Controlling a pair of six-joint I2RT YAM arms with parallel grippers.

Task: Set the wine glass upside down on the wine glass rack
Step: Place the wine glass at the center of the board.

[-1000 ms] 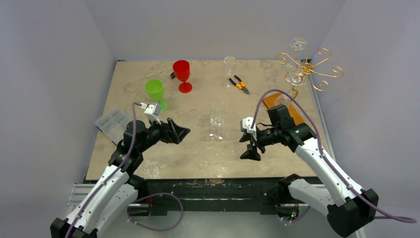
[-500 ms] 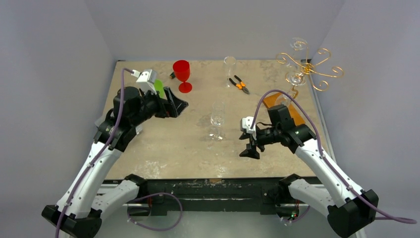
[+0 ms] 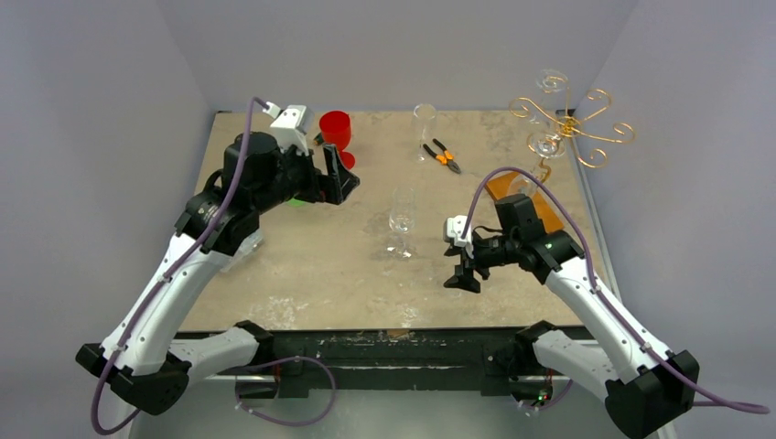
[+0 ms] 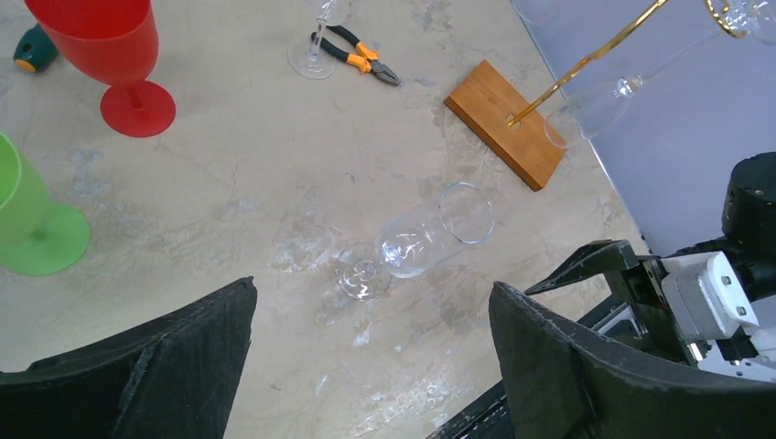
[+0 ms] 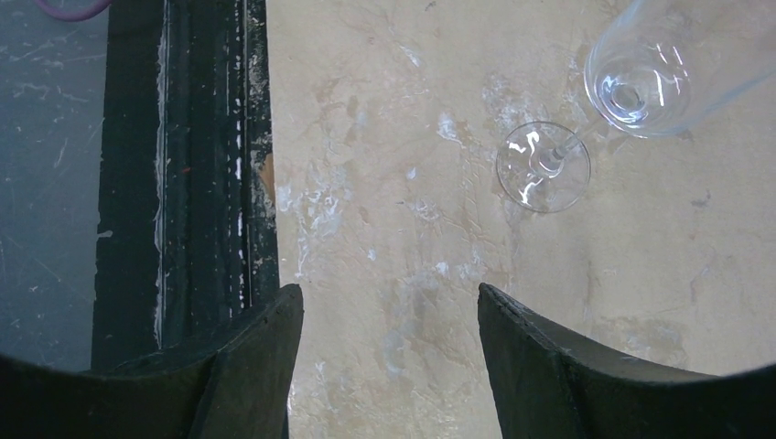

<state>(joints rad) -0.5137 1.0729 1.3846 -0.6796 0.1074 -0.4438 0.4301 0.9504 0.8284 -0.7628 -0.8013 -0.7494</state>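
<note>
The job is at its opening stage, with nothing of the carrying or turning over yet done. The wine glass stands upright on its foot at the centre of the table, touched by neither arm; both wrist views show it bare and free on the marbled surface. The wine glass rack stands at the upper right of the top view, its wooden base partly hidden behind the right arm, and two hung glasses appear to sit on its gold arms already, while other curls look free. The left gripper hovers left of centre in that view, in front of the red goblet, its jaws spread wide with nothing between them. The right gripper hangs low just right of the glass and nearer the bottom of the frame, its jaws moderately apart and likewise empty. A spare clear glass, pliers and a green goblet lie clear of the work. What is left, by this reading, is the whole sequence: closing on the stem or bowl, lifting, inverting, and sliding the foot into a free curl of the rack.
</note>
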